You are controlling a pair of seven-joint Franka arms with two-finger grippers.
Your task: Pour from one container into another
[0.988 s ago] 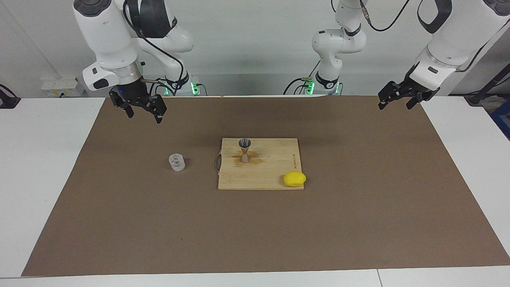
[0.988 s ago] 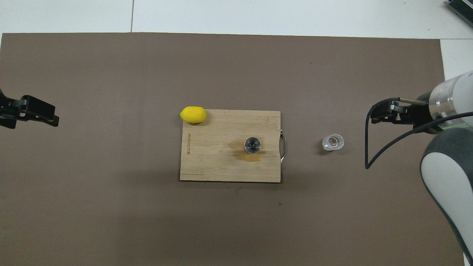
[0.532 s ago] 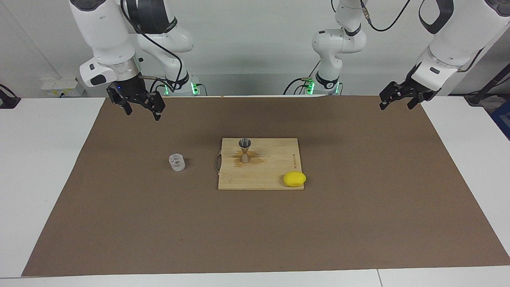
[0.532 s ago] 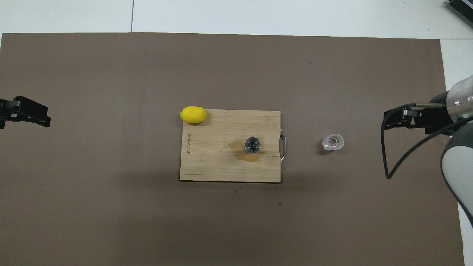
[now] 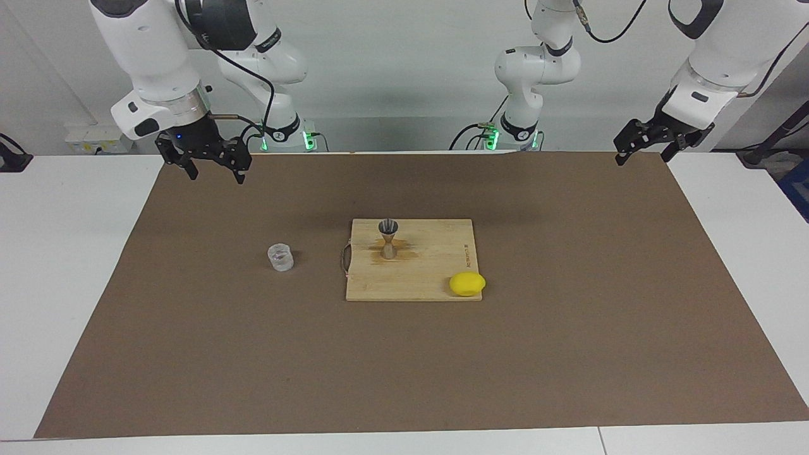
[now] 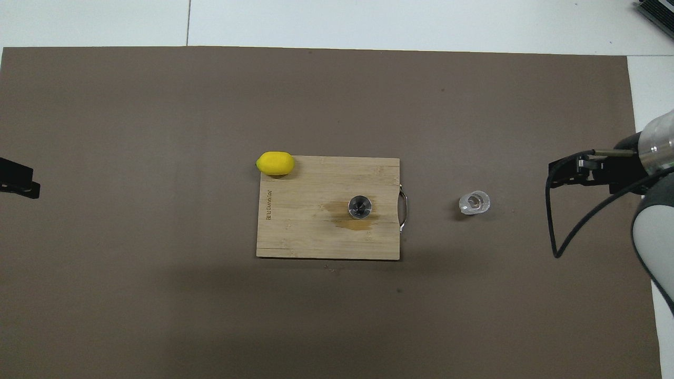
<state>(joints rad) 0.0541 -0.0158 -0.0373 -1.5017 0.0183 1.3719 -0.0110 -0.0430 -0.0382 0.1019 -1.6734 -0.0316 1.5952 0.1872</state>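
The clear ribbed tumbler [image 5: 280, 257] stands upright on the brown mat beside the wooden board, toward the right arm's end; it also shows in the overhead view [image 6: 474, 202]. The silver hourglass jigger [image 5: 388, 238] stands upright on the board, on a darker wet-looking patch, and shows from above as a round mouth [image 6: 360, 206]. My right gripper [image 5: 213, 172] is open and empty, up in the air over the mat's edge at the right arm's end [image 6: 561, 176], well apart from the tumbler. My left gripper [image 5: 641, 155] is open and empty, raised over the mat's edge at the left arm's end [image 6: 21, 181].
The wooden cutting board [image 5: 436, 278] lies mid-mat, with a metal handle on the side facing the tumbler [image 6: 316, 242]. A yellow lemon [image 5: 467, 284] rests at the board's corner farthest from the robots, toward the left arm's end [image 6: 275, 163].
Both grippers have risen and drawn outward toward their own ends of the table. The tumbler, jigger, board and lemon have not moved.
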